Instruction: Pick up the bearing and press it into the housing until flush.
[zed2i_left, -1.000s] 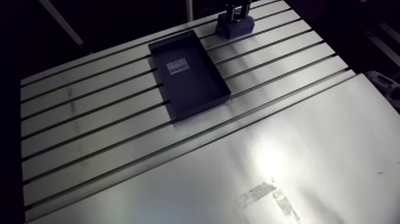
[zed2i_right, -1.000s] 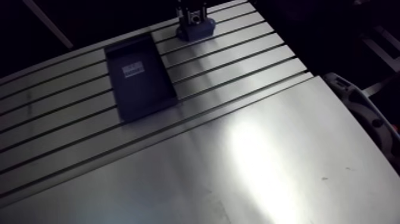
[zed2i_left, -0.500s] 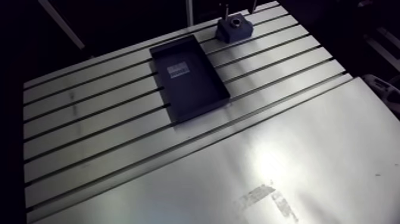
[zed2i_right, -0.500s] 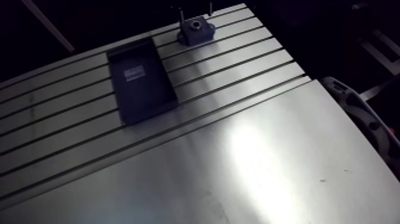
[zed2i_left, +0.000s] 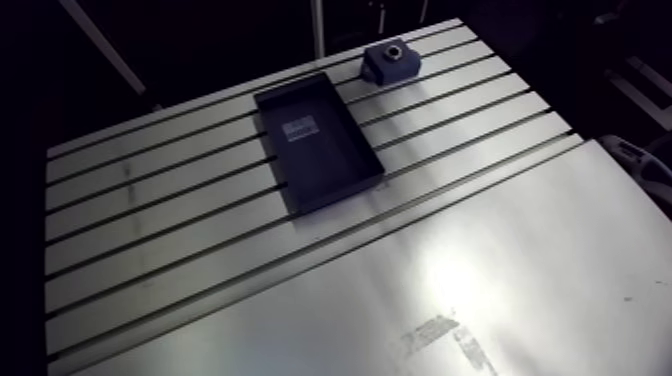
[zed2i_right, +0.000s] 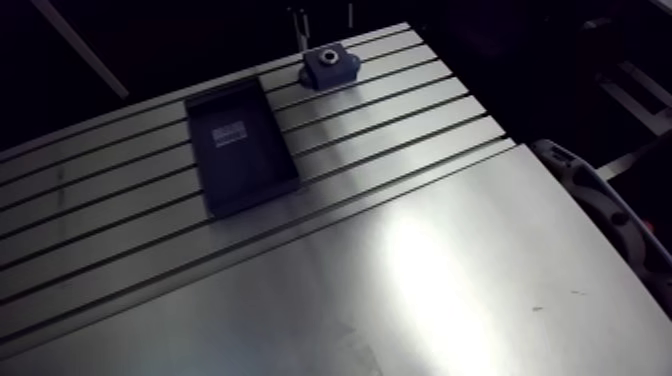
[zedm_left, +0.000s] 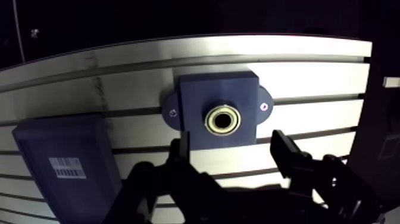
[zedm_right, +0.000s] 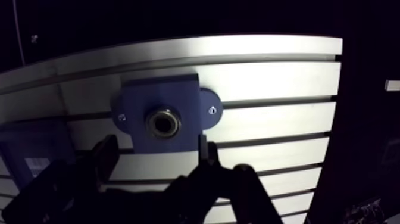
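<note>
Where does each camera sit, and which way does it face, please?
Wrist view: on the wrist, facing down past the open fingers, which rise into the picture, at the housing with the bearing in it.
Arm view: on the arm's upper link, facing down across the table at the tray and the housing near the far edge; the fingers barely show above the housing.
Shared: both show the housing, the tray and the slotted table.

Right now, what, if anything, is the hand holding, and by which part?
Nothing. The hand is open and empty; the bearing sits in the housing ahead of it.
</note>
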